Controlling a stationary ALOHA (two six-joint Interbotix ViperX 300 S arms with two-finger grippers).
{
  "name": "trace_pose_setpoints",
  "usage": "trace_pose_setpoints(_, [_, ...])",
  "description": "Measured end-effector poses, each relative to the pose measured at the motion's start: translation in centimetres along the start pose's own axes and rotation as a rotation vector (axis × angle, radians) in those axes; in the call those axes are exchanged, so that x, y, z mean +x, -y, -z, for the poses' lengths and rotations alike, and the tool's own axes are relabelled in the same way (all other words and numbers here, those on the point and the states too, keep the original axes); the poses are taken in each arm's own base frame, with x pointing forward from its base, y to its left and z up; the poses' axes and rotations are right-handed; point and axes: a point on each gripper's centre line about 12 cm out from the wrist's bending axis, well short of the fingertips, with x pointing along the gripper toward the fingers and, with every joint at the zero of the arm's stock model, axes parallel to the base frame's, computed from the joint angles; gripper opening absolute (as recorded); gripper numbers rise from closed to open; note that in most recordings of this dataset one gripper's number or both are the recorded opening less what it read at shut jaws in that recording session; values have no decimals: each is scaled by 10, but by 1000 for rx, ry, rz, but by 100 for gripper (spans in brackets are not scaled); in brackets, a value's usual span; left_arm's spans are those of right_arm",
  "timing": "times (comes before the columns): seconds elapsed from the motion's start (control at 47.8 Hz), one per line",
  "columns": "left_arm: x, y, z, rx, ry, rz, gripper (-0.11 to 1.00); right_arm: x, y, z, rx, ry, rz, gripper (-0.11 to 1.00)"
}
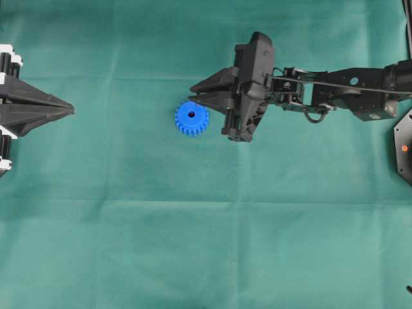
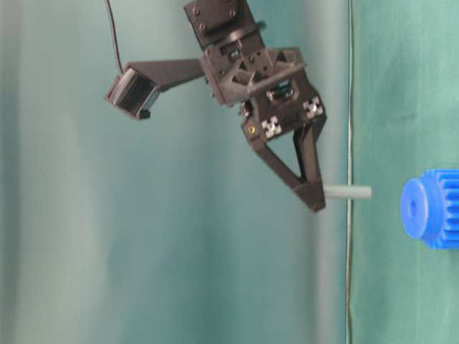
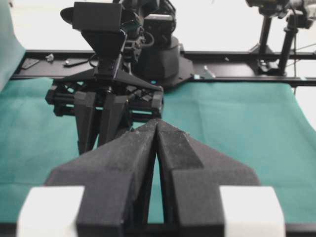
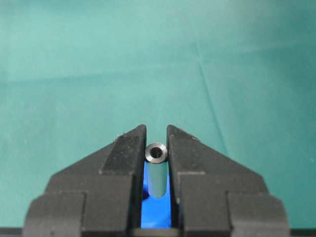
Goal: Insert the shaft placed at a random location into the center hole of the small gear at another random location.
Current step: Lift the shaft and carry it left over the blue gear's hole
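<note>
The blue small gear (image 1: 191, 119) lies flat on the green cloth, its dark center hole (image 1: 191, 114) facing up. My right gripper (image 1: 192, 93) is shut on the grey shaft (image 4: 157, 170), whose shiny silver end (image 4: 156, 152) faces the wrist camera. The gear's blue (image 4: 155, 212) shows behind the shaft between the fingers. In the table-level view the shaft (image 2: 349, 192) sticks out of the fingertips (image 2: 314, 198), apart from the gear (image 2: 432, 208) and offset from its hub. My left gripper (image 1: 71, 109) is shut and empty at the far left, also in its wrist view (image 3: 157, 123).
The right arm (image 3: 106, 89) stands in front of the left wrist camera. A black mount (image 1: 404, 148) sits at the right edge of the overhead view. A black frame rail (image 3: 237, 79) runs along the table's far side.
</note>
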Motion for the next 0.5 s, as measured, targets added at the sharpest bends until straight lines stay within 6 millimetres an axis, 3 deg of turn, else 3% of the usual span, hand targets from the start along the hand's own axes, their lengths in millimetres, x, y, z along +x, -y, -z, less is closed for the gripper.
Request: trace_pose_setpoints(0.503, [0,0,0,0,0,0,0,10,-6,0,-5,-8,-13,13])
